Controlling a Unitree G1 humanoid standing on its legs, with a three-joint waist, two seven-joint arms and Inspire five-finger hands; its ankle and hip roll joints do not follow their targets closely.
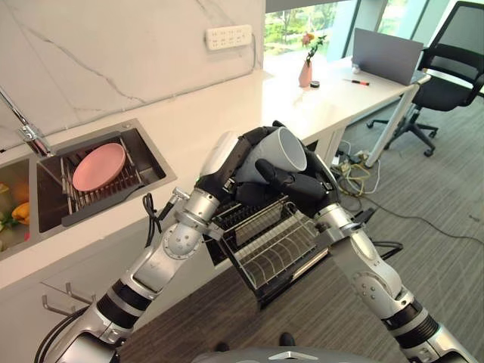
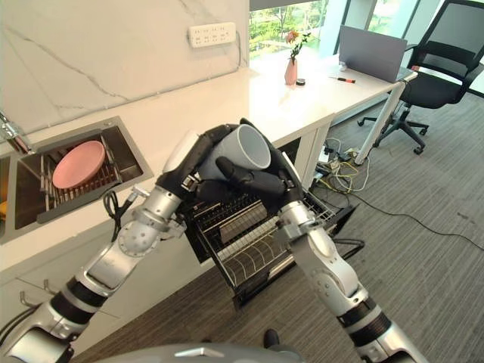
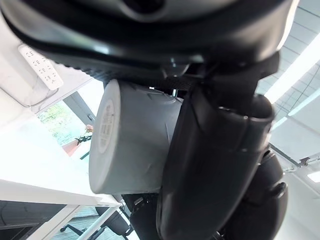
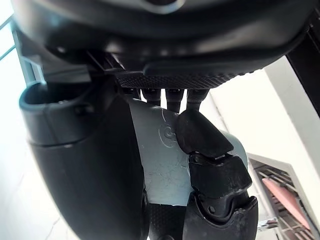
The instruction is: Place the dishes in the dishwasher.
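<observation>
Both hands, left hand (image 1: 227,162) and right hand (image 1: 299,185), clasp a grey cup (image 1: 281,153) above the open dishwasher rack (image 1: 272,242); a pink plate (image 1: 98,166) rests in the counter's sink (image 1: 151,155).

A marbled white wall (image 1: 113,53) carrying a white socket strip (image 1: 228,36) is filling the upper left of the frame, daylight is coming through the windows (image 1: 302,23) at upper centre, and a black office chair (image 1: 446,72) is standing on grey carpet (image 1: 439,189) at right.
</observation>
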